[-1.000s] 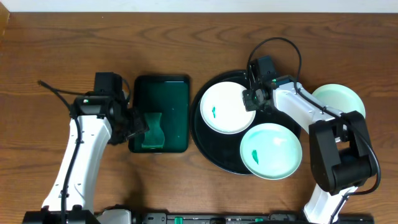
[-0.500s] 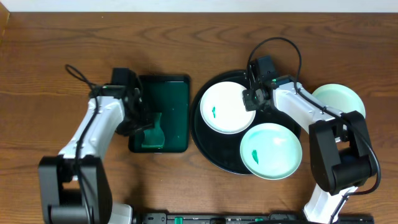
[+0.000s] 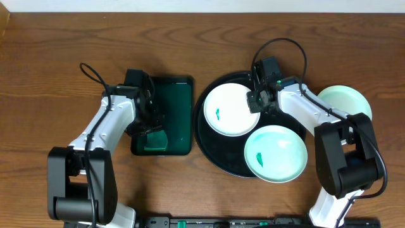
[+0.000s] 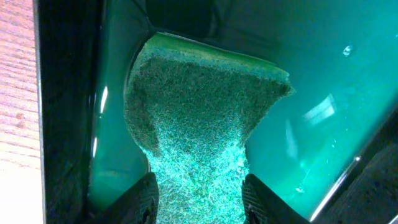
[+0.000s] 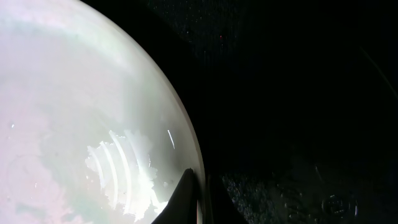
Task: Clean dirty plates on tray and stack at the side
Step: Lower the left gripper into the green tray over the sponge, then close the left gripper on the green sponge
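The black round tray [image 3: 204, 133] carries two dirty plates. A white plate [image 3: 229, 113] with a green smear lies at its upper left, and a mint plate [image 3: 276, 154] with a green smear lies at its lower right. My right gripper [image 3: 255, 101] is shut on the white plate's right rim; in the right wrist view the right gripper [image 5: 202, 199] pinches that rim [image 5: 186, 134] over the black tray [image 5: 298, 93]. My left gripper [image 4: 199, 202] presses both fingers against the narrow waist of a green sponge [image 4: 199, 106].
The sponge [image 3: 154, 138] lies in a dark green rectangular tray [image 3: 177, 101] left of the black tray. A third mint plate [image 3: 348, 101] sits on the wooden table to the right of the black tray, partly behind the right arm.
The left arm has swung right over the green tray and its jaws have narrowed onto the sponge. The right arm and the plates have not moved.
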You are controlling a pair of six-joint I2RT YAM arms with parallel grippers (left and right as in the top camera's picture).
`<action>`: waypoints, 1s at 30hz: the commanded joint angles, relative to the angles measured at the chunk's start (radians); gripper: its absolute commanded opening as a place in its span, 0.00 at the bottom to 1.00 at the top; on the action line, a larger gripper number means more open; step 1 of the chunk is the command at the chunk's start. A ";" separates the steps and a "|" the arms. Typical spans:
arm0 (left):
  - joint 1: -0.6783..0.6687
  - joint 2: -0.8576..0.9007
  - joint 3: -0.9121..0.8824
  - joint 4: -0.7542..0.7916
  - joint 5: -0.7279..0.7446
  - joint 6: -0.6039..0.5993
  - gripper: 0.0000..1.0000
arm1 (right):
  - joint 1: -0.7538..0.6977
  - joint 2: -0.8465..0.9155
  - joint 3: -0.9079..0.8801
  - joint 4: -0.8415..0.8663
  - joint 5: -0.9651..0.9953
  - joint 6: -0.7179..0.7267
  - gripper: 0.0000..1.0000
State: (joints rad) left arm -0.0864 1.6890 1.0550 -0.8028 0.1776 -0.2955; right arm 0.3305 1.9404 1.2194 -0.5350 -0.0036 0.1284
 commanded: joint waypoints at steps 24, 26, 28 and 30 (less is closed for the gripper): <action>-0.042 0.006 -0.041 0.042 -0.086 -0.085 0.45 | 0.010 0.002 0.007 0.001 0.021 -0.006 0.01; -0.047 0.006 -0.047 0.046 -0.112 -0.085 0.45 | 0.010 0.002 0.007 0.001 0.022 -0.006 0.01; -0.047 0.006 -0.055 0.051 -0.116 -0.085 0.46 | 0.010 0.002 0.007 0.001 0.021 -0.006 0.01; -0.047 0.006 -0.067 0.061 -0.116 -0.085 0.46 | 0.010 0.002 0.007 0.001 0.021 -0.006 0.01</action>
State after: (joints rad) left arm -0.1333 1.6890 1.0115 -0.7498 0.0975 -0.3702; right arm 0.3305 1.9404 1.2194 -0.5350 -0.0036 0.1284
